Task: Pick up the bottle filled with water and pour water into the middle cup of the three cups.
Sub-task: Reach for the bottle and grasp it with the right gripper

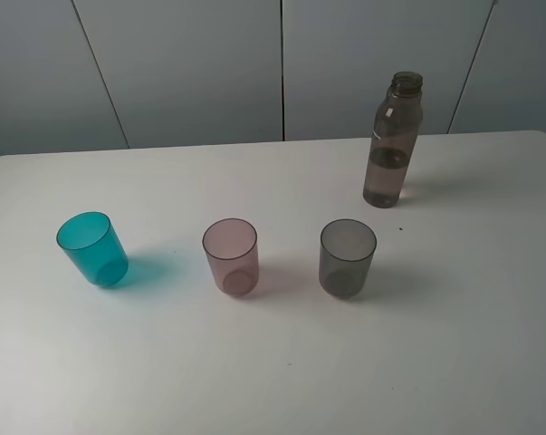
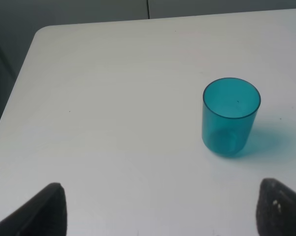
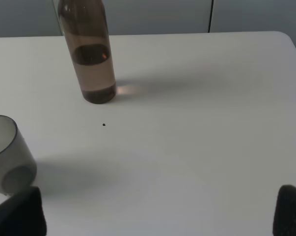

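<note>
The tall smoky-brown bottle (image 1: 392, 142) stands upright at the back right of the white table (image 1: 273, 381), partly filled with water. In front of it the three cups form a row: teal (image 1: 92, 249) on the left, the pale pink middle cup (image 1: 230, 256), and smoky grey (image 1: 348, 257) on the right. No arm appears in the exterior high view. My left gripper (image 2: 160, 216) is open, well short of the teal cup (image 2: 230, 116). My right gripper (image 3: 155, 216) is open too, with the bottle (image 3: 89, 51) ahead of it and the grey cup (image 3: 6, 152) well away from the fingertips.
Grey wall panels (image 1: 282, 63) rise behind the table's far edge. A rounded table corner (image 2: 40, 32) shows in the left wrist view, another table corner (image 3: 285, 37) in the right wrist view. A small dark speck (image 3: 103, 124) lies on the tabletop near the bottle.
</note>
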### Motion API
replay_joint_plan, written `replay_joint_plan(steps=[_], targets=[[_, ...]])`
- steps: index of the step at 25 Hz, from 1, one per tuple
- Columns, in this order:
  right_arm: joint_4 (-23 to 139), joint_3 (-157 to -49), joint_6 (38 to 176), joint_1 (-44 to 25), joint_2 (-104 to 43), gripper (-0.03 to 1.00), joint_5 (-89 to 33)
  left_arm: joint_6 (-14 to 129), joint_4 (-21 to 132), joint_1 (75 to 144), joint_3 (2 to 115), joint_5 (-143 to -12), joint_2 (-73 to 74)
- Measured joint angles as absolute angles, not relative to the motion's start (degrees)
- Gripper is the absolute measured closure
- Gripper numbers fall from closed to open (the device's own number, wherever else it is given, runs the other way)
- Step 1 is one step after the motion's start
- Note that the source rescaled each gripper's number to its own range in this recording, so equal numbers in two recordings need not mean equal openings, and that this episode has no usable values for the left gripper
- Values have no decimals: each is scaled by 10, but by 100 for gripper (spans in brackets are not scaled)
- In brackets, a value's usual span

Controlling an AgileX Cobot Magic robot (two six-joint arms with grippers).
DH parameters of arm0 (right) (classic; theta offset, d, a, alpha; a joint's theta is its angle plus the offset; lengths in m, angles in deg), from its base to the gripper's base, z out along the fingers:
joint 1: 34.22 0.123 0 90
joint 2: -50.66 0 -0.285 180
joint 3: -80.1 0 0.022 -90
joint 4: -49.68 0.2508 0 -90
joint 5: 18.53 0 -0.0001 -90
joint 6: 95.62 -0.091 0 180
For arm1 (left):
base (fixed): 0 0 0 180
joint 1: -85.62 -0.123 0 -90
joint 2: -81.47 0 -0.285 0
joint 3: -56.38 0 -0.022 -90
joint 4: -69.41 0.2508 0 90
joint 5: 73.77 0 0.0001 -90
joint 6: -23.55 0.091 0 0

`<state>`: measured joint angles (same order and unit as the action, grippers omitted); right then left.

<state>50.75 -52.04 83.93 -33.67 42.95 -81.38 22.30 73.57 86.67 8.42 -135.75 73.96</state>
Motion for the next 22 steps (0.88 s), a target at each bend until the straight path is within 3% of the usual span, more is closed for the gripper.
replay_joint_plan(steps=[11,22], targets=[[549,-582,798,-337,340,-3,-808,223,736,867,84,-1357,740],[600,-642,869,-337,132,-3,-649,225,736,867,84,-1357,740]])
